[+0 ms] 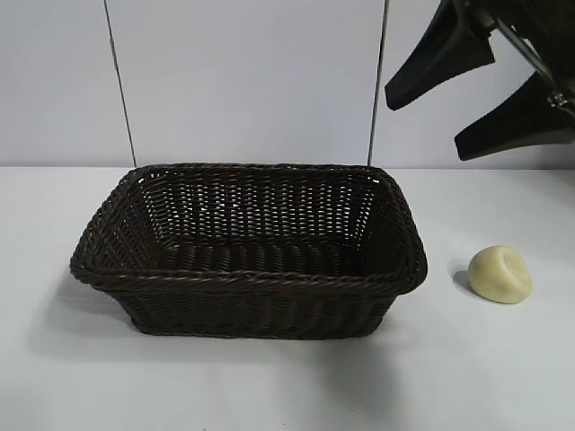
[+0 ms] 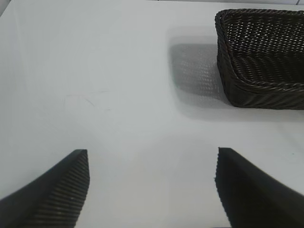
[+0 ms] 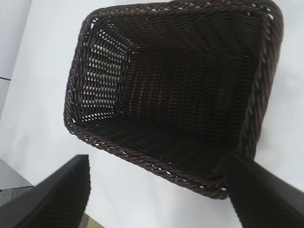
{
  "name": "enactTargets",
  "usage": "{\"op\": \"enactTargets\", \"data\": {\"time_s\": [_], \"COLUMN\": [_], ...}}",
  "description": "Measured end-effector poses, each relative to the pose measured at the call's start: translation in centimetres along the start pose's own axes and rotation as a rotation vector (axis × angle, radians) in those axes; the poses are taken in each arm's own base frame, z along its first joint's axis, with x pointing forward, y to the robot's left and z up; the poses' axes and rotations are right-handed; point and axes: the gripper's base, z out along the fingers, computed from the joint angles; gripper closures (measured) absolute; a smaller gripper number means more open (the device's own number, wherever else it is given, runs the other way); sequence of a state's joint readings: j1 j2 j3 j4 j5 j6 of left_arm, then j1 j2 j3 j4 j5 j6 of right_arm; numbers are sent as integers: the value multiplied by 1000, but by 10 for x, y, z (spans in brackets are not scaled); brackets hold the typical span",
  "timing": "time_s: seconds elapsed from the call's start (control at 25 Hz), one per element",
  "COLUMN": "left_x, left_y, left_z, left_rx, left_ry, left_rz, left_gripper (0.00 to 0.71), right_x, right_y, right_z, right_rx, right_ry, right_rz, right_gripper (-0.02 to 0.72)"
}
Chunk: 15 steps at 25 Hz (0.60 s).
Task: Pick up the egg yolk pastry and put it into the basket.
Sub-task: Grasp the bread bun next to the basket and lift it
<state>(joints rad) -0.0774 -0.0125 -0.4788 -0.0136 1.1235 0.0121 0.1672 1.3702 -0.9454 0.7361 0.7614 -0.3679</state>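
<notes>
Small pale yellow dome-shaped egg yolk pastry (image 1: 500, 274) sits on white desk (image 1: 269, 386), just right of large dark brown woven wicker basket (image 1: 247, 251), apart from it; crease faces up-right. Basket long axis runs left-right. Right hand (image 1: 467, 94) wide open, empty, hangs above pastry. Left hand (image 2: 152, 178) wide open, empty, over bare desk beside basket.

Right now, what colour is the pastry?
Pale yellow; the pastry shows best in the exterior view.

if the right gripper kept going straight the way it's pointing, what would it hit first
Probably the basket. The open right gripper looks down into its bare interior, so it would likely meet the near rim or floor first; depth is unclear. The egg yolk pastry lies outside that line.
</notes>
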Motion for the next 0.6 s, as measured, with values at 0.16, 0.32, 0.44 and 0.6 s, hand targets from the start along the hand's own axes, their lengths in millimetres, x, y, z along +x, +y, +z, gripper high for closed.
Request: {"op": "enactTargets", "data": {"time_s": [0.16, 0.32, 0.44, 0.6], "left_x": [0, 0, 0, 0], "left_y": [0, 0, 0, 0], "left_z": [0, 0, 0, 0], "left_rx": [0, 0, 0, 0], "left_ry": [0, 0, 0, 0], "left_rz": [0, 0, 0, 0], "left_gripper": [170, 170, 170, 170], "right_x": [-15, -37, -50, -56], "right_y": [-6, -20, -35, -65], "right_z": [3, 8, 14, 21], "right_rx": [83, 151, 190, 233], "right_ry": [53, 100, 125, 152], "right_rz": [22, 36, 58, 122], "right_gripper": [136, 136, 136, 136]}}
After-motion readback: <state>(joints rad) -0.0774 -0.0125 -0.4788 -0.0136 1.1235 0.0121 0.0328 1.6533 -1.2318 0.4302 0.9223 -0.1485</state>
